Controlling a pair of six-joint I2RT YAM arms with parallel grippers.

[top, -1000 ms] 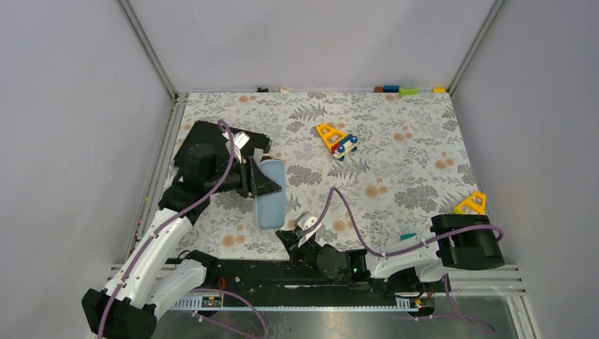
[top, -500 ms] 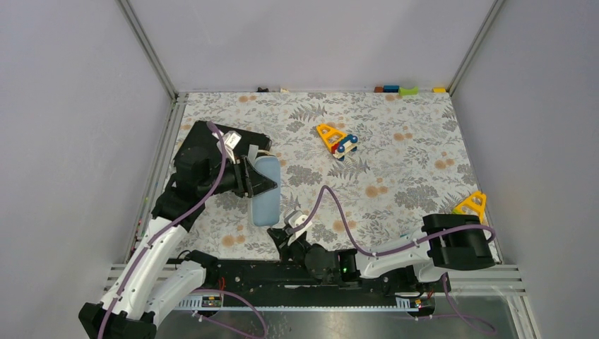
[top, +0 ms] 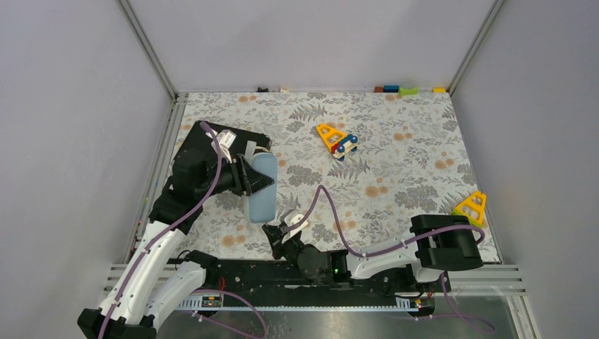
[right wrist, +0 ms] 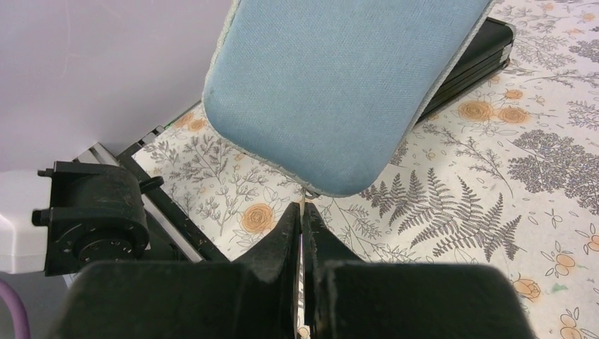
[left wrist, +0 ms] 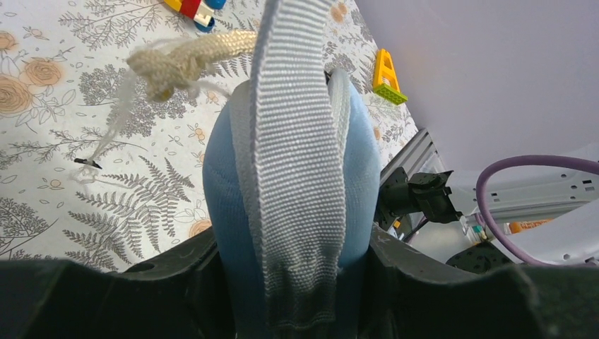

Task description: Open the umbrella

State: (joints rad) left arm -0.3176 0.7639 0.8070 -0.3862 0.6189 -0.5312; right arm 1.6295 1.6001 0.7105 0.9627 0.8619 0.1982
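Currently the left gripper (top: 254,180) is clamping a light blue padded fabric pouch (top: 261,198) with a grey webbing strap (left wrist: 297,176), holding it lifted above the floral-patterned counter (top: 410,155) near its left edge. The right gripper (right wrist: 301,220) is pinching, fingers together, a thin pale tab (right wrist: 302,201) at the pouch's lower end. Where the umbrella is lying cannot be told.

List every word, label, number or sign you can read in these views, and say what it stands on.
No text here can be read.
blue fabric pouch and its grey strap: plain, no print showing.
white tag on the left arm: too small to read.
orange sticker by the rail: blurred, unreadable.
yellow toy: no lettering visible.
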